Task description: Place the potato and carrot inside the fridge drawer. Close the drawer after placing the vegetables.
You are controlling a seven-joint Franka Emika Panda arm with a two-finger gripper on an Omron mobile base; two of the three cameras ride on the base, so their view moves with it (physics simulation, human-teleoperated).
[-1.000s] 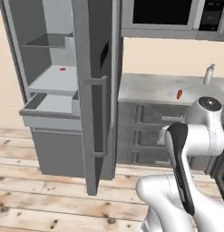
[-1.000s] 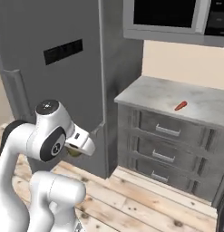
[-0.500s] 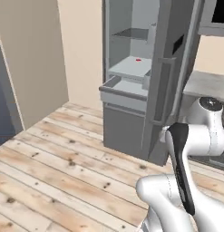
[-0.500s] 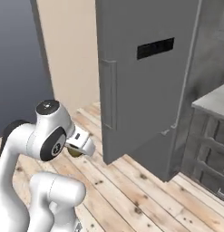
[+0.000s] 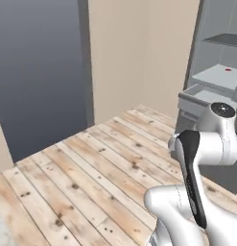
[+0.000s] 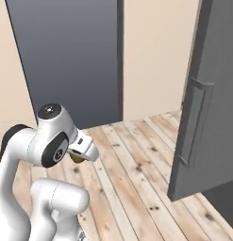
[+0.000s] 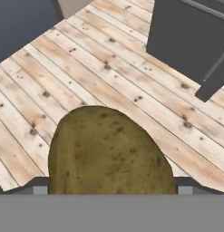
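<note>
The fingers hold the potato [image 7: 109,152] in carry. Next, I judge: turn toward the fridge drawer [image 5: 199,97] at three o'clock and drop it in.

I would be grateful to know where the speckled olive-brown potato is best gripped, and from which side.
Take the speckled olive-brown potato across its broad middle, squeezing both flanks, approaching over its rounded end. It is a smooth lump without handle, so the widest girth likely seats securest.

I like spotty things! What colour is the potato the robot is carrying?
The potato is olive-brown with small dark speckles, clearest in the hand view.
</note>
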